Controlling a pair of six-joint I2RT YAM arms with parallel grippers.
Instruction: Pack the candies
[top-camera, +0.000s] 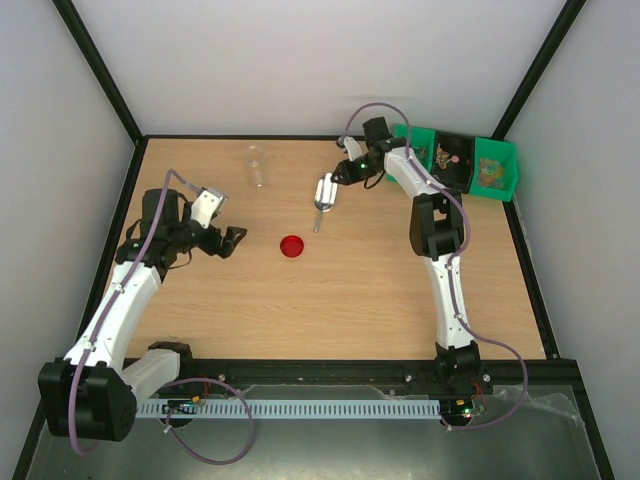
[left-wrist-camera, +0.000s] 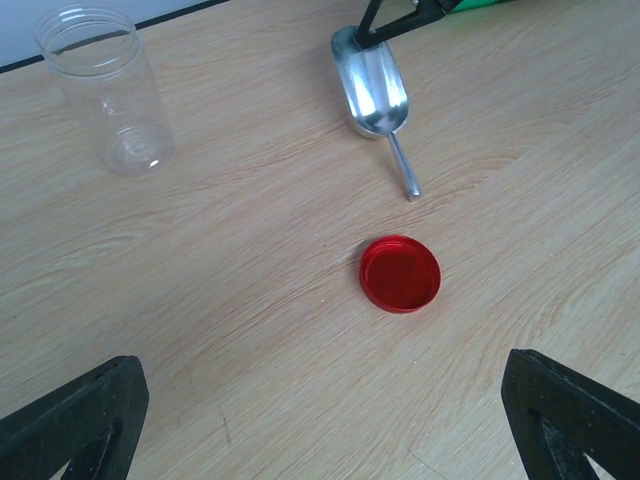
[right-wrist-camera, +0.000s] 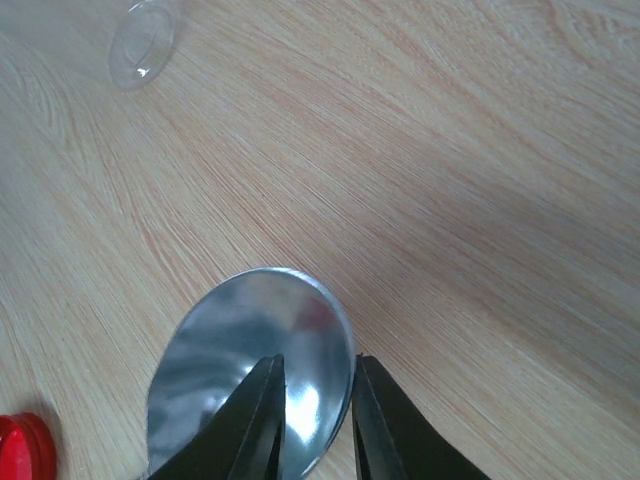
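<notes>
The candies (top-camera: 491, 172) are tiny multicoloured sweets in the right compartment of a green bin (top-camera: 514, 182) at the far right. My right gripper (top-camera: 341, 172) is shut on the silver metal scoop (top-camera: 325, 194), pinching the rim of its bowl. In the right wrist view its fingers (right-wrist-camera: 318, 400) straddle the edge of the scoop (right-wrist-camera: 240, 370). My left gripper (top-camera: 228, 232) is open and empty at the left, above bare wood in its wrist view (left-wrist-camera: 320, 430). That view also shows the scoop (left-wrist-camera: 375, 95) with its handle pointing towards the lid.
A clear empty plastic jar (top-camera: 256, 165) stands at the back centre, also seen from the left wrist (left-wrist-camera: 105, 90) and the right wrist (right-wrist-camera: 145, 35). A red round lid (top-camera: 292, 246) lies mid-table (left-wrist-camera: 400, 273), inner side up. Black frame rails edge the table.
</notes>
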